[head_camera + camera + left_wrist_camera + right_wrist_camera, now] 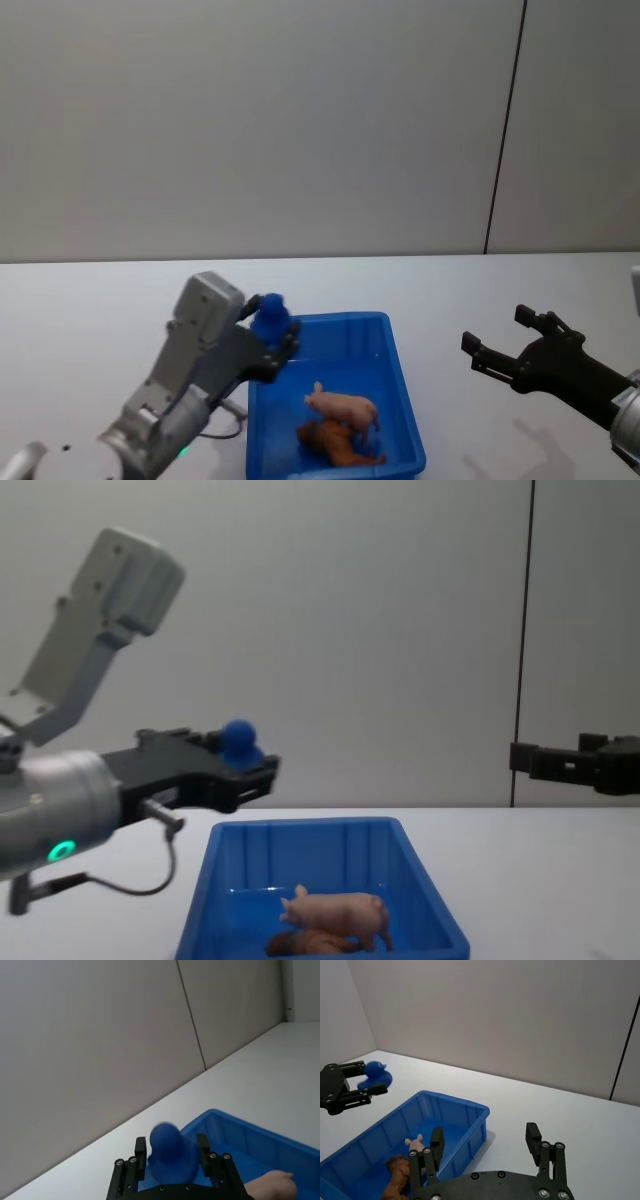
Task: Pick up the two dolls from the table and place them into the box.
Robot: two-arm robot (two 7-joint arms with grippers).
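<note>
Dolls first: the pale pink plastic pig [345, 406] stands inside my bright blue rectangular plastic box [400, 375], and the brown maned lion figurine [338, 443] lies just beside it at its 7 o'clock in the head view, the two touching or nearly so. Both sit toward the near end of the box, which rests on the flat white surface [480, 290]. My left end effector [272, 340] hangs in the air over the box's far-left corner, at about 11 o'clock from the pig, its fingers opening around a small rounded blue toy [269, 318]. My right end effector [497, 345] hovers above the surface well to the right of the box, at about 3 o'clock from it, its fingers spread apart and holding nothing.
</note>
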